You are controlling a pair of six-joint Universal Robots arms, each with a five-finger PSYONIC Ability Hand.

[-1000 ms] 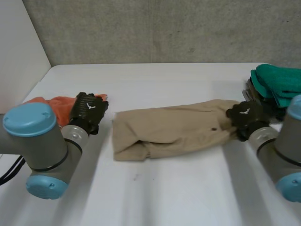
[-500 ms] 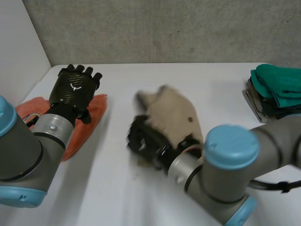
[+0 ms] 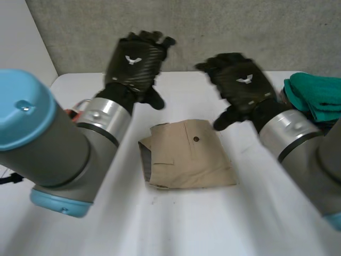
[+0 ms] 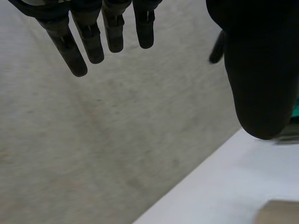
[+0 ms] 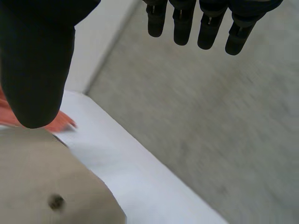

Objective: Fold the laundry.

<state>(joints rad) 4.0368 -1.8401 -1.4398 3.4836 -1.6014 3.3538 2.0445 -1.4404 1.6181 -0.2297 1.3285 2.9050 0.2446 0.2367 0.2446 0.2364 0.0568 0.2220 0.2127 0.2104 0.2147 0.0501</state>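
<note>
While both arms hang above the white worktop (image 3: 176, 224), the robot's left hand (image 3: 136, 58) is spread wide, fingers straight and holding nothing. An orange cloth (image 5: 58, 123) lies on that side. At centre, a tan garment (image 3: 186, 154) rests flat on the worktop as a compact folded rectangle, button upward, with neither hand touching it. The right hand (image 3: 240, 88) is likewise spread and empty. Green cloths (image 3: 314, 96) sit stacked at the far right. This piece looks finished; the orange cloth may remain, though too little shows to judge.
</note>
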